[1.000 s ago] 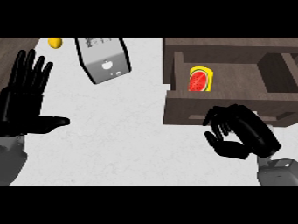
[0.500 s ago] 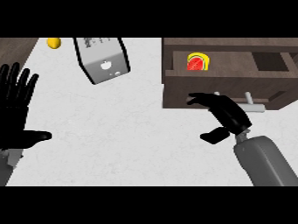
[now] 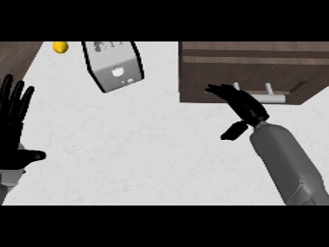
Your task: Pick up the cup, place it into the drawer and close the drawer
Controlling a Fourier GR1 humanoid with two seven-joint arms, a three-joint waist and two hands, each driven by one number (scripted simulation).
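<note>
The brown wooden drawer [image 3: 252, 72] at the upper right stands closed, its front flush and its pale bar handle [image 3: 267, 95] facing me. The cup is hidden from view. My right hand [image 3: 237, 102] has straight fingers reaching up against the drawer front beside the handle, thumb hanging below. My left hand [image 3: 4, 125] rests open at the left edge, fingers up, holding nothing.
A grey boxy appliance [image 3: 113, 65] stands at the upper middle of the white counter [image 3: 138, 144]. A small yellow object [image 3: 60, 47] lies at the top left beside it. Dark wood borders the counter at the far left and right.
The drawer, open with the red and yellow cup inside, has slid shut and the cup is out of sight. My right hand moved up with the drawer front, fingers straightening.
</note>
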